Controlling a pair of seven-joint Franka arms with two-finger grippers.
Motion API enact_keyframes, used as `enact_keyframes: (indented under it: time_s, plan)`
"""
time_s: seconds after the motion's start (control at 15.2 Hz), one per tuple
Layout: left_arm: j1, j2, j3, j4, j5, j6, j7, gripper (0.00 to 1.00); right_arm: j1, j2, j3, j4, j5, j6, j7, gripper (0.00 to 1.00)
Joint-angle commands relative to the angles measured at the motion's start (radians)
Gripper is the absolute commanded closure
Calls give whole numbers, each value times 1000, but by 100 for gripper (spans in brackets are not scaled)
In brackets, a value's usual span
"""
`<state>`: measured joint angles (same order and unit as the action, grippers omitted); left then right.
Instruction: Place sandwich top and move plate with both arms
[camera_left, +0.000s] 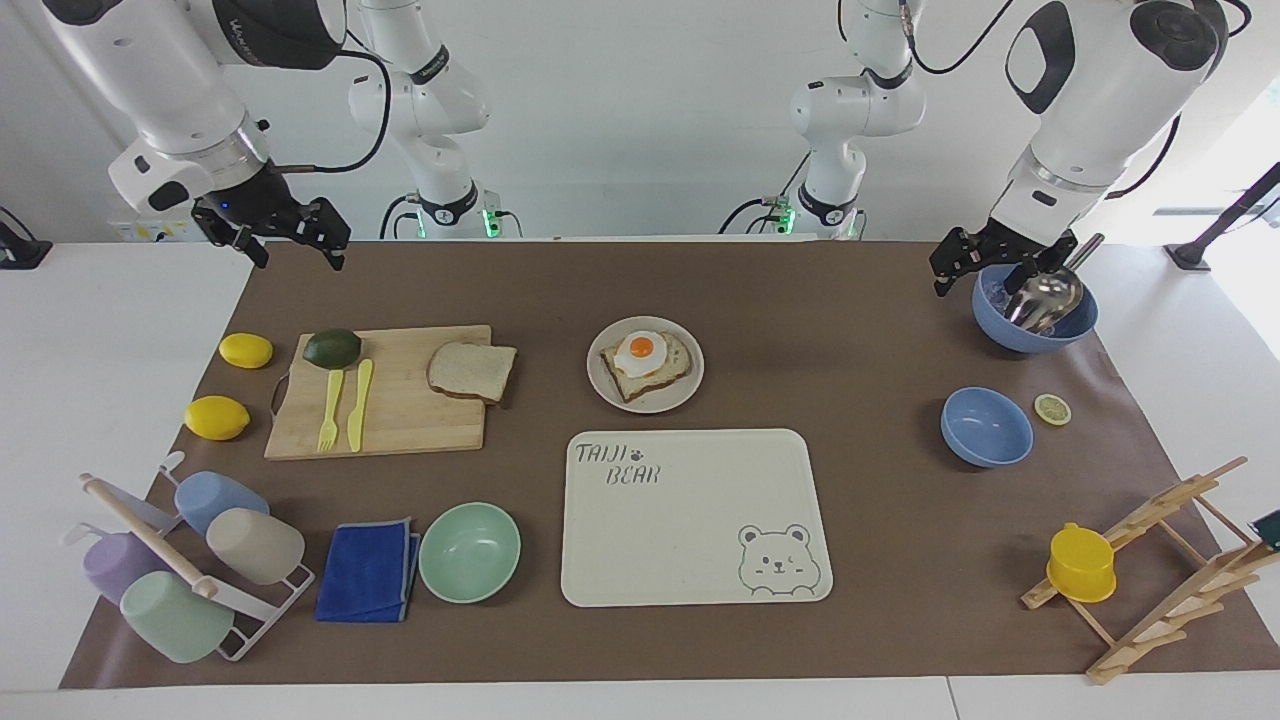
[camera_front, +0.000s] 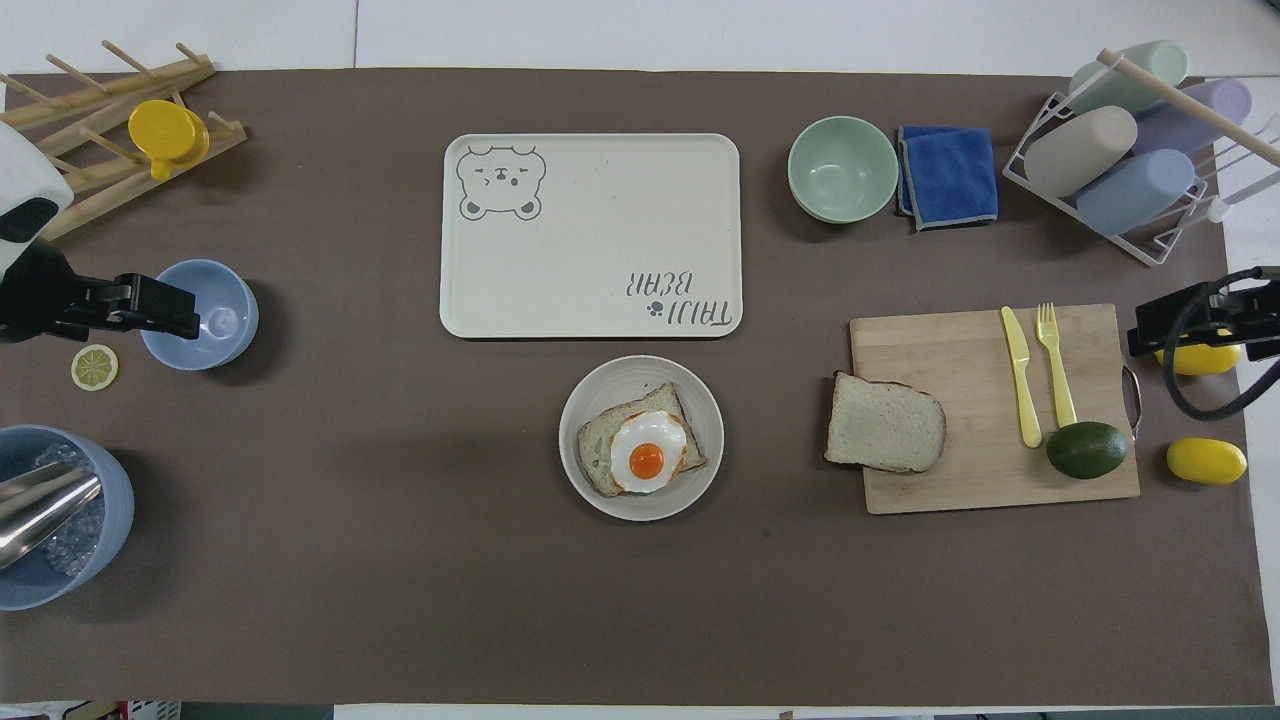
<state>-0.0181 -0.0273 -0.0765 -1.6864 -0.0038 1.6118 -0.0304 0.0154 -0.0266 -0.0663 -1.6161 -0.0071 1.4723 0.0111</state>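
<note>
Facing view, read from its left edge. The right gripper (camera_left: 295, 240) hangs in the air above the brown mat's (camera_left: 800, 300) edge at the robots' end of the table; whether its fingers are parted or closed cannot be told. Below it lie two lemons (camera_left: 246, 350), then the board (camera_left: 410, 420), which carries an avocado (camera_left: 332, 347), a yellow fork (camera_left: 329, 408), a yellow knife (camera_left: 359, 404) and, at its end toward the table's middle, the sandwich top (camera_left: 472, 371), lying flat and untouched. Farther from the robots stand a cup rack (camera_left: 190, 570), a blue cloth (camera_left: 368, 570) and a green bowl (camera_left: 469, 551).

At the table's middle sits the plate (camera_left: 645, 364); on it rests a toast with a fried egg (camera_left: 642, 351). The plate lies just beside the tray (camera_left: 695, 518), on its robots' side, without touching it. The sandwich top and the plate are well apart.

Toward the left arm's end, a blue bowl (camera_left: 986, 427) sits beside a lemon slice (camera_left: 1052, 409). Nearer the robots, a second blue bowl (camera_left: 1034, 312) holds a metal scoop (camera_left: 1045, 296). The left gripper (camera_left: 985, 262) hangs over the first blue bowl; its finger state cannot be told. A wooden rack (camera_left: 1160, 560) with a yellow cup (camera_left: 1081, 563) stands farthest from the robots.
</note>
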Motion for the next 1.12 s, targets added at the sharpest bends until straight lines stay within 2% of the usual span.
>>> enact_keyframes:
  time_s: [0.0,0.46,0.59,0.72,0.86,1.05]
  plan:
    - [10,-8,-6,-4,21,-6,4,0,-14,8,8,15,6,-9,-30,0]
    - [10,-8,-6,-4,21,-6,4,0,4,-10,19,-25,24,19,-20,0]
    - [10,-8,-6,-4,21,-6,4,0,81,-21,37,-71,22,112,-17,0]
    - [10,-8,-6,-4,21,-6,4,0,183,-43,45,-175,9,189,79,0]
    - [10,-8,-6,-4,21,-6,4,0,273,37,45,-185,-19,224,238,0]
    - [10,-8,-6,-4,21,-6,4,0,392,192,45,-192,-160,325,423,0]
